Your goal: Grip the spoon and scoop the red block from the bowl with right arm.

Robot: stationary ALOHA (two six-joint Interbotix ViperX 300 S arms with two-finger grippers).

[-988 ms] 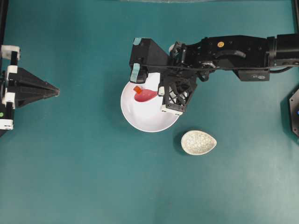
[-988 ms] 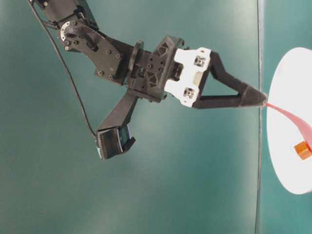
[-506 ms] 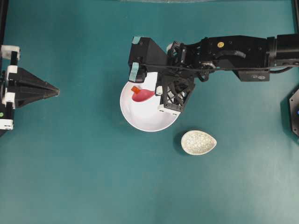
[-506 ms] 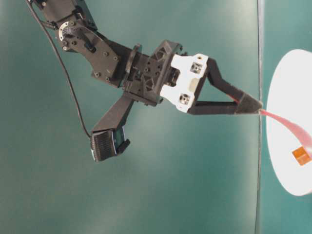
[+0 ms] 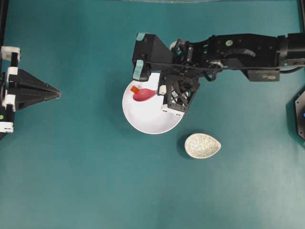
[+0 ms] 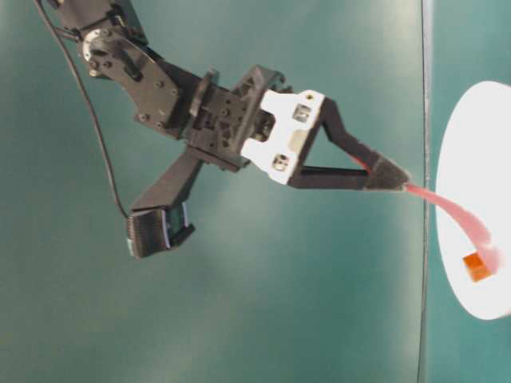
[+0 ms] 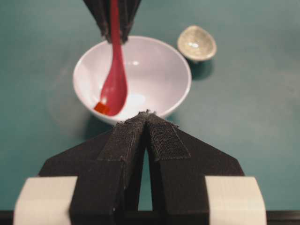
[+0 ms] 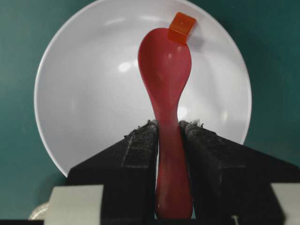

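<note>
Your idle left gripper (image 7: pixel 146 123) sits pinched together at the table's left edge, while the right gripper (image 8: pixel 168 127) clamps the spoon (image 8: pixel 165 70) inside the bowl (image 8: pixel 84 93); slide its tip low under the red block (image 8: pixel 182 27) against the far wall.

Teal tabletop (image 5: pixel 86 181); on it, the white bowl (image 5: pixel 147 121); near it, a speckled teardrop dish (image 5: pixel 202 145)
</note>
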